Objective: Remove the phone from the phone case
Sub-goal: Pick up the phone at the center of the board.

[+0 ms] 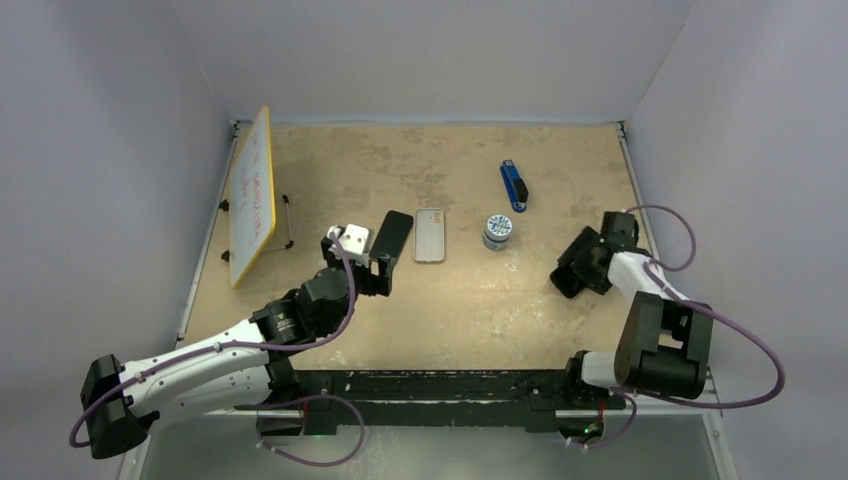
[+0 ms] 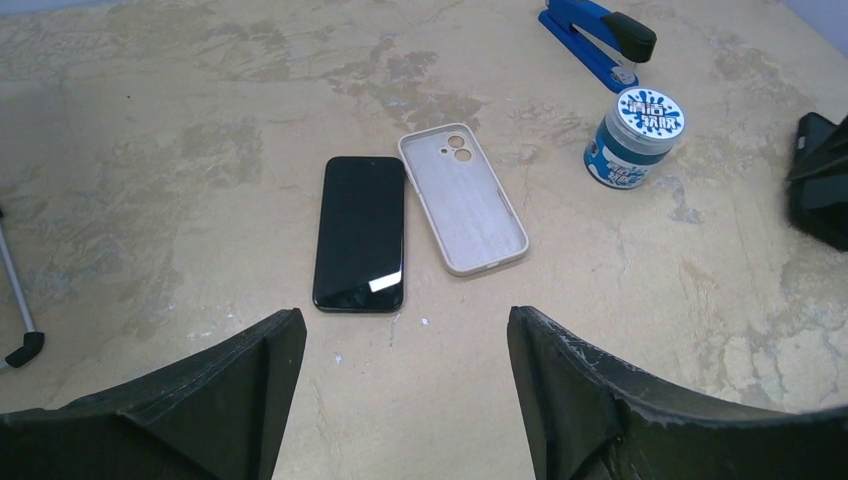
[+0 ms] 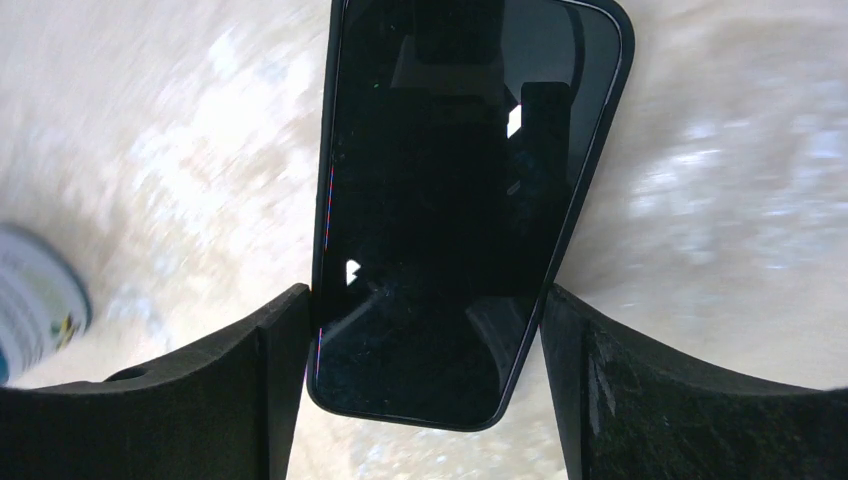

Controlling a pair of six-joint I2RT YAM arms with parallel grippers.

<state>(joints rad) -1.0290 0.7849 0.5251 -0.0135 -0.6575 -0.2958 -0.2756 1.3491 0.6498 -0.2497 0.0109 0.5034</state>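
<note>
while the left gripper [image 2: 402, 322] hangs spread and empty, the black phone [image 2: 360, 232] lies on the table [image 2: 150, 200] just beside the beige phone case [image 2: 462, 198]; the right gripper [image 3: 425, 300] clamps a second phone [image 3: 450, 200].

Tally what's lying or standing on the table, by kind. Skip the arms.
phone: 1
phone case: 1
stapler: 1
jar: 1
whiteboard: 1
Total: 5
</note>
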